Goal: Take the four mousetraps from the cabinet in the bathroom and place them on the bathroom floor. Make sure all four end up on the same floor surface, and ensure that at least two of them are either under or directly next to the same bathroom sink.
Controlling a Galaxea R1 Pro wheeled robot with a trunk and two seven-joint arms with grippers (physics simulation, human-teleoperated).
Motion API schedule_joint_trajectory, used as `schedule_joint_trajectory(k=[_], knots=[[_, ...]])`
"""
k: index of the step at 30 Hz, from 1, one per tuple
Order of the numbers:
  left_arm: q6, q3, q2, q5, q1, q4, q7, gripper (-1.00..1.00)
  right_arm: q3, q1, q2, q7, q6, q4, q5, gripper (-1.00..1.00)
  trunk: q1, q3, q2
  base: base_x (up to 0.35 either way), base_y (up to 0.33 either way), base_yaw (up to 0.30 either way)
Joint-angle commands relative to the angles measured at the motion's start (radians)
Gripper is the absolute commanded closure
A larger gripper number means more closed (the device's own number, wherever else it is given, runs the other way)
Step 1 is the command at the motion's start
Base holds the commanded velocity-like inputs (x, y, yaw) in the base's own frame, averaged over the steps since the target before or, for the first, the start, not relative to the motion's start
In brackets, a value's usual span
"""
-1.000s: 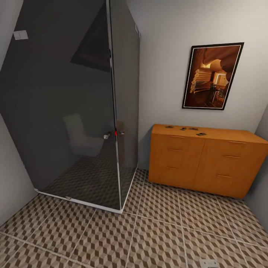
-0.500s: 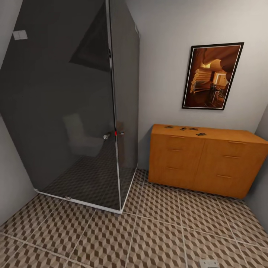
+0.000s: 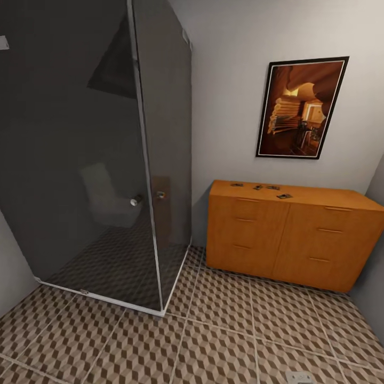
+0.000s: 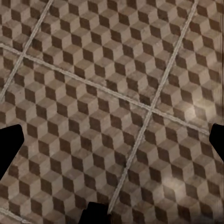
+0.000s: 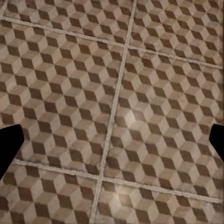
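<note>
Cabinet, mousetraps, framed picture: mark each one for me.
cabinet (image 3: 290, 240): head view, on its drawer fronts.
mousetraps (image 3: 284, 196): head view, on the rightmost one atop the cabinet.
framed picture (image 3: 300, 108): head view, middle of the print.

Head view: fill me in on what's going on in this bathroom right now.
Nothing is being handled yet. Four tiny dark mousetraps lie on the flat top of the orange-brown wooden cabinet, which stands against the wall under a framed picture, beside a dark glass shower enclosure. The robot stands off across the cube-patterned tile floor. In both wrist views the fingers are spread over bare tiles, holding nothing.
</note>
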Motion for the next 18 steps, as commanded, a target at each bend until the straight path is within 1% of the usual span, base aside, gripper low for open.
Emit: schedule_joint_trajectory(k=[1, 10, 13, 18], knots=[[0.006, 0.003, -0.001, -0.001, 0.000, -0.002, 0.001, -1.00, -0.002, -0.001, 0.000, 0.001, -0.003, 0.001, 0.002, -1.00, 0.000, -0.001, 0.000, 0.233, -0.233, 0.000], [0.006, 0.003, -0.001, -0.001, 0.000, -0.002, 0.001, -1.00, -0.001, -0.001, 0.001, 0.007, -0.003, 0.002, 0.002, -1.00, 0.000, -0.001, 0.000, 0.235, -0.234, -0.015], [0.006, 0.002, -0.001, -0.001, 0.000, -0.002, 0.001, -1.00, -0.001, -0.001, 0.000, 0.008, -0.003, 0.003, 0.002, -1.00, 0.000, -0.001, 0.000, 0.235, -0.235, -0.141], [0.006, 0.003, -0.001, -0.001, 0.000, -0.002, 0.001, -1.00, -0.001, -0.001, 0.000, 0.008, -0.003, 0.004, 0.002, -1.00, 0.000, -0.001, 0.000, 0.235, -0.233, -0.222]])
